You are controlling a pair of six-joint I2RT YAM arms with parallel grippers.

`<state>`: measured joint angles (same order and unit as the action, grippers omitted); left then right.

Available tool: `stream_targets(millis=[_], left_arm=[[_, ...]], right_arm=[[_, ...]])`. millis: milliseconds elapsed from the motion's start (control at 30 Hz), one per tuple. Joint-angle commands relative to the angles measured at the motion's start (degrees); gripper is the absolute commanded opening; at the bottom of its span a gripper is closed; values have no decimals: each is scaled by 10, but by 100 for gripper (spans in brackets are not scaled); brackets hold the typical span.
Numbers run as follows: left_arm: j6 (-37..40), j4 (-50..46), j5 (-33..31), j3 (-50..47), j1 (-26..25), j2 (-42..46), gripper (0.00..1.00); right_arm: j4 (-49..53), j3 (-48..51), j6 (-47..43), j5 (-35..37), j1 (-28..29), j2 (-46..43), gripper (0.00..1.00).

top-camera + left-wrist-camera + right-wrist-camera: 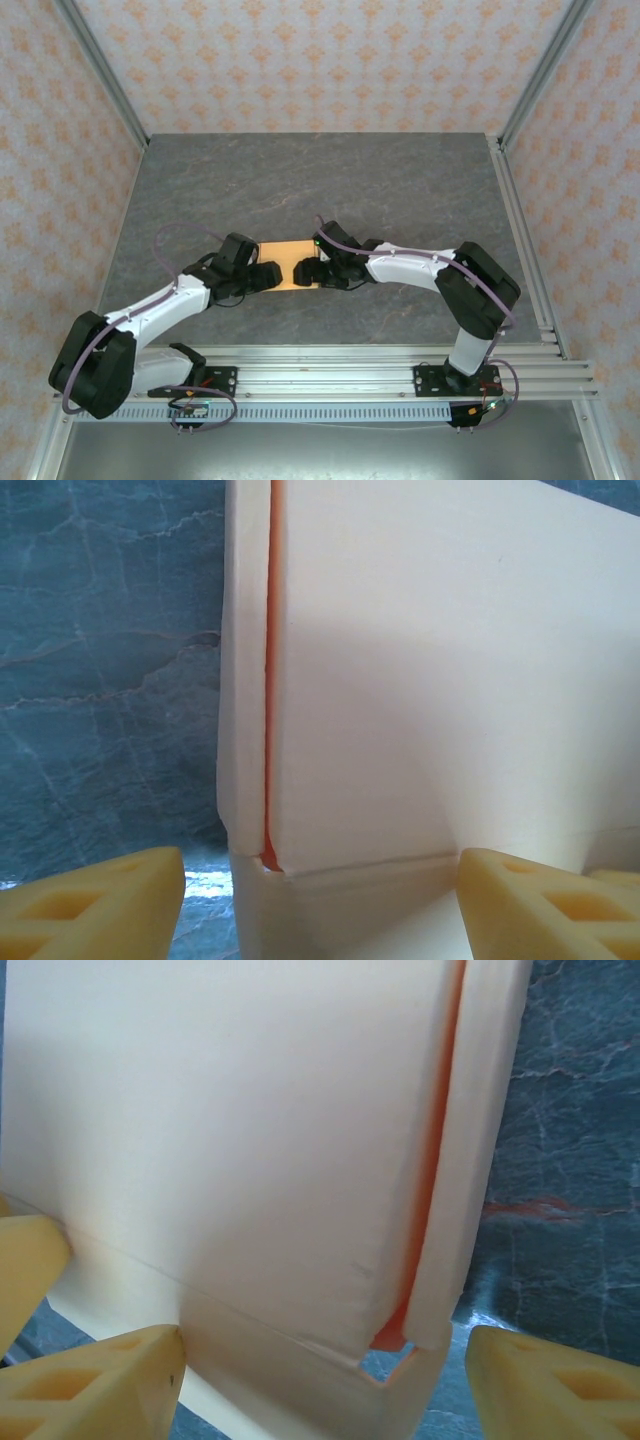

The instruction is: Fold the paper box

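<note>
The paper box (289, 254) is a small tan card piece lying flat on the table's middle, between my two grippers. My left gripper (270, 277) reaches in from the left, my right gripper (304, 272) from the right. In the left wrist view the box (420, 680) is a pale folded panel with an orange seam. It runs between the spread yellow fingers (95, 900) of the left gripper (320, 905), with a gap on the left side. In the right wrist view the folded box (250, 1160) lies between the wide fingers (555, 1385) of the right gripper (325, 1390), with bare table by the right one.
The dark grey marbled tabletop (320, 180) stretches behind the box. Patterned walls and metal frame posts (105, 70) enclose the back and sides. An aluminium rail (330, 365) carries both arm bases at the near edge.
</note>
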<state>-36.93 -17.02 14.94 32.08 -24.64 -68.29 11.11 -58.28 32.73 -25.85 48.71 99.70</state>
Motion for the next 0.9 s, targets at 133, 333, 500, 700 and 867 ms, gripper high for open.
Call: stream_targets(millis=[133,333,500,700,867], left_arm=[[27,-22,-22,4,0,17,76],[60,-47,-39,7,0,65,89],[60,-49,-46,8,0,71,83],[50,-45,-28,6,0,62,80],[41,-27,-15,0,-8,50,76]], right_arm=[[19,-12,-16,17,0,-26,76],[0,15,-36,14,0,-63,79],[24,13,-49,37,0,-73,79],[56,8,-48,59,0,-71,80],[45,1,-46,49,3,-69,76]])
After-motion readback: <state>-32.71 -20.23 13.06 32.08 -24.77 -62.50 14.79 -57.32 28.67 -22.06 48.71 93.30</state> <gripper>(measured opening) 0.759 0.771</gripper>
